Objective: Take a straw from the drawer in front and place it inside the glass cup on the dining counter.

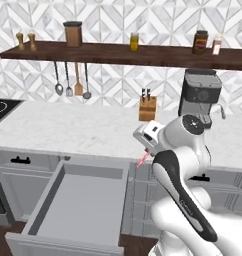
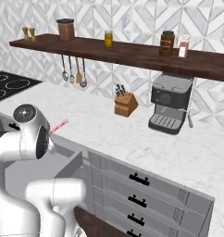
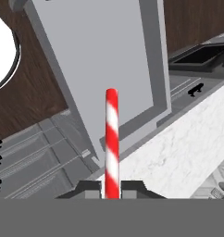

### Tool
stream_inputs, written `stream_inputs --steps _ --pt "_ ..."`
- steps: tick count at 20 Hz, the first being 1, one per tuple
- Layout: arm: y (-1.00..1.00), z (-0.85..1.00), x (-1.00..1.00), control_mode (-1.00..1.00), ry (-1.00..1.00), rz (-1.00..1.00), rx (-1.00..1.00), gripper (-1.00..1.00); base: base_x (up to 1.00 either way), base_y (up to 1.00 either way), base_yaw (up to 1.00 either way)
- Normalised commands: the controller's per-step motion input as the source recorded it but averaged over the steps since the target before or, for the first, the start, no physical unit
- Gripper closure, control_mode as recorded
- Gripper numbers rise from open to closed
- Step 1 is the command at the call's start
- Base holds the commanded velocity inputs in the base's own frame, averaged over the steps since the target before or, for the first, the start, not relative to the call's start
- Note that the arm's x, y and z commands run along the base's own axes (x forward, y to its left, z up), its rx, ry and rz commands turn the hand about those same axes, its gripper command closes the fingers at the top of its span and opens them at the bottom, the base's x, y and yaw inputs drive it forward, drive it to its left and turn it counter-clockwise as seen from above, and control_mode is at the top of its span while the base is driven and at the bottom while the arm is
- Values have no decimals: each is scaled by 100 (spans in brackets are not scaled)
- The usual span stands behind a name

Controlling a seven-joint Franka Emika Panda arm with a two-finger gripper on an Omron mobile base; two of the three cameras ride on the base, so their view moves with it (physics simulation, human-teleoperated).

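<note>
The jaws [image 3: 112,189] are closed on the straw [image 3: 112,139], which rises straight from between the two fingertips in the hand view. In the left base view the straw [image 1: 142,160] projects from below the wrist, just above the far right corner of the drawer [image 1: 78,200]. The drawer stands fully pulled out, and its grey inside appears bare. The pick-up step is judged complete. The carry to the glass cup on the dining counter and the insertion remain.

The straw tip hangs close to the drawer's right wall and the edge of the marble desk [image 1: 68,130]; both are the nearest obstructions. Open room lies above the drawer and over the desk surface. Farther back, the knife block [image 1: 147,107] and the coffee machine [image 1: 199,97] stand against the wall, well apart from the straw. The shelf [image 1: 118,52] runs above them and probably limits upward travel only near the wall.
</note>
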Motion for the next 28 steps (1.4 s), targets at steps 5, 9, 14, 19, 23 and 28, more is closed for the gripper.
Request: stream_inputs --steps 5,9,14,19,23,28 --pt "0 0 0 100 0 0 0 100 -65 0 24" --pt "0 0 0 100 0 0 0 100 -70 -3 28" --pt "0 0 0 100 0 0 0 100 -70 -1 26" --pt "0 0 0 100 0 0 0 100 -47 43 29" --pt "0 0 0 100 0 0 0 100 -13 74 47" --pt "0 0 0 100 0 0 0 100 -2 67 52"
